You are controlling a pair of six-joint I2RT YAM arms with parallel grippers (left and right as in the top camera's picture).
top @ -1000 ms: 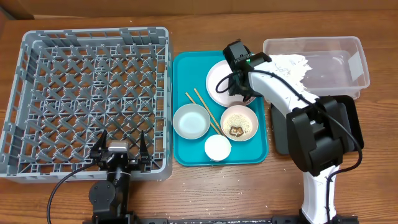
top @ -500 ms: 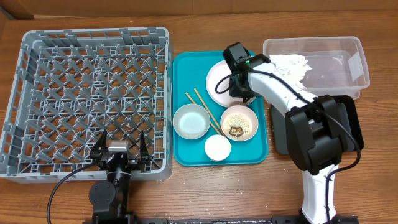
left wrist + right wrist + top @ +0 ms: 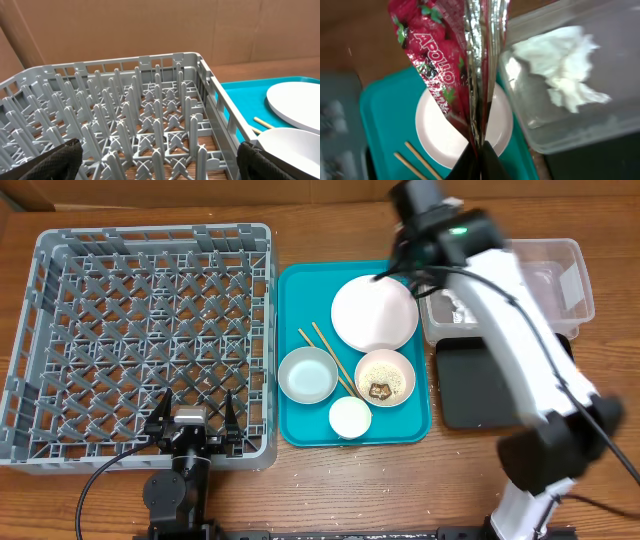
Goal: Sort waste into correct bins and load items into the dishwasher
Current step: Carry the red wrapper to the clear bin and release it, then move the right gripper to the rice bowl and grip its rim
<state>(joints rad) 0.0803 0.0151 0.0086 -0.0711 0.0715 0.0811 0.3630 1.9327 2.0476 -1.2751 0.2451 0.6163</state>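
One crumpled napkin [image 3: 565, 70] in clear tub [image 3: 585, 290], rice [image 3: 375, 368] in white bowl [image 3: 410, 380]

One teal tray [image 3: 300, 290] carries one plate [image 3: 374, 314], one grey-blue bowl [image 3: 307, 374], one white bowl [image 3: 385, 377], one cup [image 3: 350, 417] and two chopsticks [image 3: 330, 355]. Beside the teal tray: one dish rack [image 3: 60, 250], one clear tub [image 3: 575, 280], one black tray [image 3: 475, 385]. One napkin [image 3: 565, 65], one red wrapper [image 3: 440, 65].

The small red foil wrapper [image 3: 437, 65], printed with strawberries, bears the word "APOLLO" in white capitals (the letters run slantwise down its face); it hangs in front of the round white plate [image 3: 432, 132].
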